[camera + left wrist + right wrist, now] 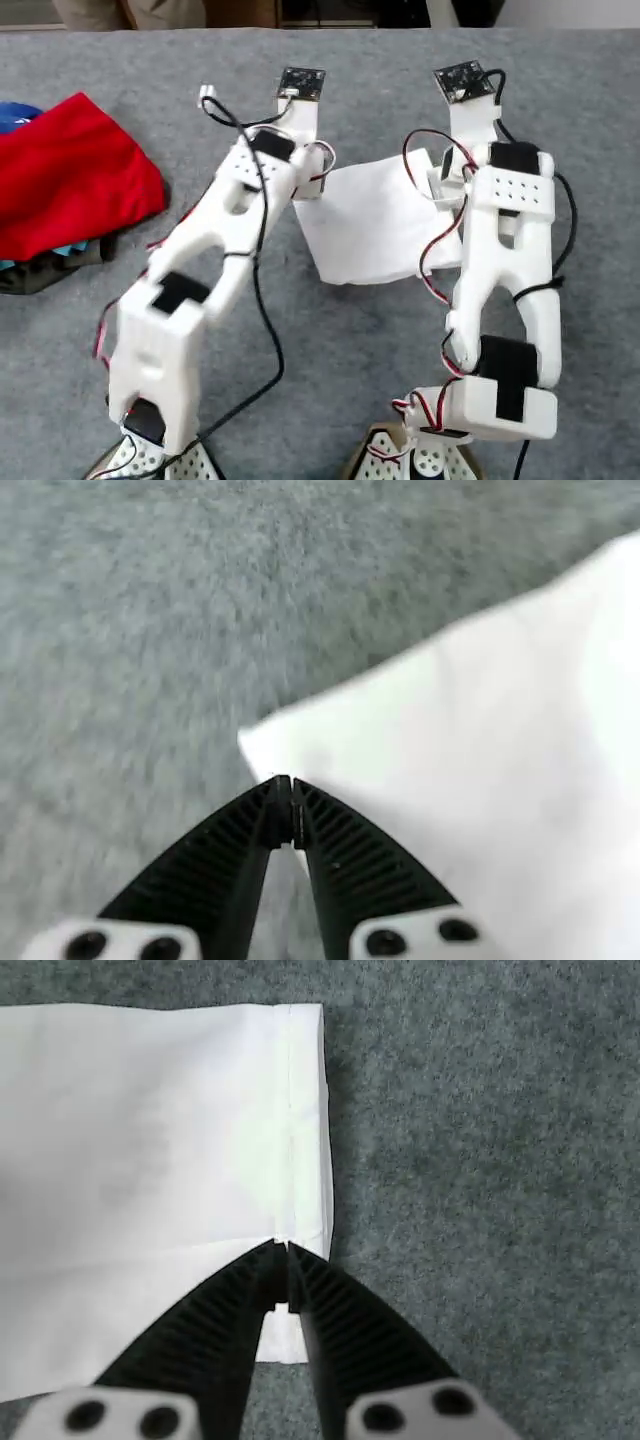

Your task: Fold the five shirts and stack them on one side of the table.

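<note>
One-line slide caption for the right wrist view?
Right gripper, shut, at the hemmed edge of a white cloth shirt on grey felt.

Blue cloth cut off; white shirt part-hidden.

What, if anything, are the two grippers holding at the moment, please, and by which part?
Both seem shut and empty over the white shirt: left gripper near a corner, right gripper at its hemmed edge.

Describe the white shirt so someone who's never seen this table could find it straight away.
On the grey table, look near the middle, between the left arm and the right arm. The white shirt lies there flat, a folded rectangle. It is the only white cloth, unlike the red shirt heaped off to the side.
</note>
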`<action>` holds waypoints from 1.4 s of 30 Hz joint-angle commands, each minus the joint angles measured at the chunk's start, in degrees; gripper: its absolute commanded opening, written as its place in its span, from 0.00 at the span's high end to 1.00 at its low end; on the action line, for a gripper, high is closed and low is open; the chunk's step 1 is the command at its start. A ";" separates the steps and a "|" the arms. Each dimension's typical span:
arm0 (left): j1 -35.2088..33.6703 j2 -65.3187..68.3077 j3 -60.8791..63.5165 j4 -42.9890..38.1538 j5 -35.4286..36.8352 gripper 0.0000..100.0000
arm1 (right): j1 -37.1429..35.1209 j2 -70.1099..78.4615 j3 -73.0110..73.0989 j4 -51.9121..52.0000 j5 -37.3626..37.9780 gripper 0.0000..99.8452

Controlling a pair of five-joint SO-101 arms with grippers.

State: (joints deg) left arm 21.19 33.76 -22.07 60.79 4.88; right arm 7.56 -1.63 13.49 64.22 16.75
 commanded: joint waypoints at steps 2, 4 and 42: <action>-1.14 15.52 -18.37 4.40 -0.35 0.98 | 1.27 -1.89 4.62 -2.90 -0.26 1.00; -1.67 21.05 -25.67 8.09 -0.35 0.98 | 1.98 -1.36 8.13 -5.01 -0.26 1.00; -3.52 18.07 -71.38 40.35 -8.97 0.98 | 2.42 0.66 13.14 -9.85 -13.01 0.77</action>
State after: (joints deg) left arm 18.90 57.85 -92.84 100.09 -3.82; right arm 11.87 -4.09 26.68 56.57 5.93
